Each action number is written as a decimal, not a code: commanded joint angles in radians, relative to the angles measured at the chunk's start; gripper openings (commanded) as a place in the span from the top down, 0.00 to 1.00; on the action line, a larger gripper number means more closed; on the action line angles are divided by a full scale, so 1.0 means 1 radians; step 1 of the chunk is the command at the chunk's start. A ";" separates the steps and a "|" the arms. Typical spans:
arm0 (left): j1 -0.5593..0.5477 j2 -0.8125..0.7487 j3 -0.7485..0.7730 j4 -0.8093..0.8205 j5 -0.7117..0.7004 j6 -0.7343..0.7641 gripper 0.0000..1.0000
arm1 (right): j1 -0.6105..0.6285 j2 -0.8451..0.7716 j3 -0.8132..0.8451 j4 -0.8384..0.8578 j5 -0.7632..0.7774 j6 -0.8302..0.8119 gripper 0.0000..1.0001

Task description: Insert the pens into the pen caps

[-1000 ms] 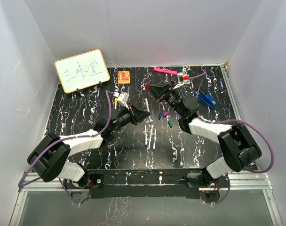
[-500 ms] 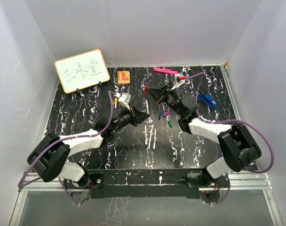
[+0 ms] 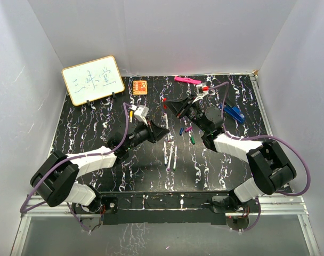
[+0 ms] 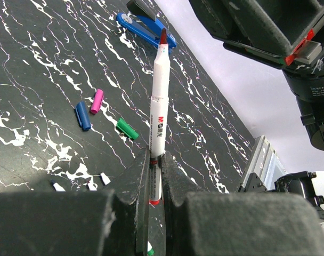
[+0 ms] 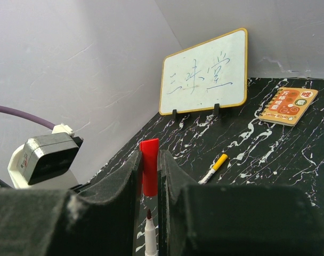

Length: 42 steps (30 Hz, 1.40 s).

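Above the worktop [image 3: 146, 178], the left jaws clamp a red-tipped pen [image 4: 158, 101] by its rear end while the right jaws pinch its red cap [image 5: 149, 166] just beyond the tip; a clean fit likely needs both lined up squarely and pressed gently together.

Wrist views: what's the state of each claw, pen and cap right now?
Left claw: shut on the red pen.
Red pen: uncapped, upright, tip up.
Right claw: shut on the red cap.
Red cap: off the pen, close to its tip.
Blue cap: loose on the table.
Purple cap: loose on the table.
Green cap: loose on the table.
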 commanded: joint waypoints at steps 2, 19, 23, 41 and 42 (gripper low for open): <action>0.006 -0.030 0.051 0.011 0.007 0.014 1.00 | 0.007 -0.037 0.006 0.042 -0.013 -0.019 1.00; 0.005 -0.030 0.044 0.019 -0.008 0.002 1.00 | 0.009 -0.049 -0.007 0.041 -0.012 -0.029 1.00; 0.005 -0.033 0.043 0.023 -0.010 0.002 1.00 | 0.009 -0.047 -0.008 0.035 -0.016 -0.032 1.00; 0.005 -0.038 0.046 0.008 -0.022 0.004 1.00 | 0.010 -0.058 -0.030 0.021 -0.014 -0.042 1.00; 0.006 -0.036 0.048 0.009 -0.022 0.004 1.00 | 0.011 -0.058 -0.030 0.021 -0.014 -0.040 1.00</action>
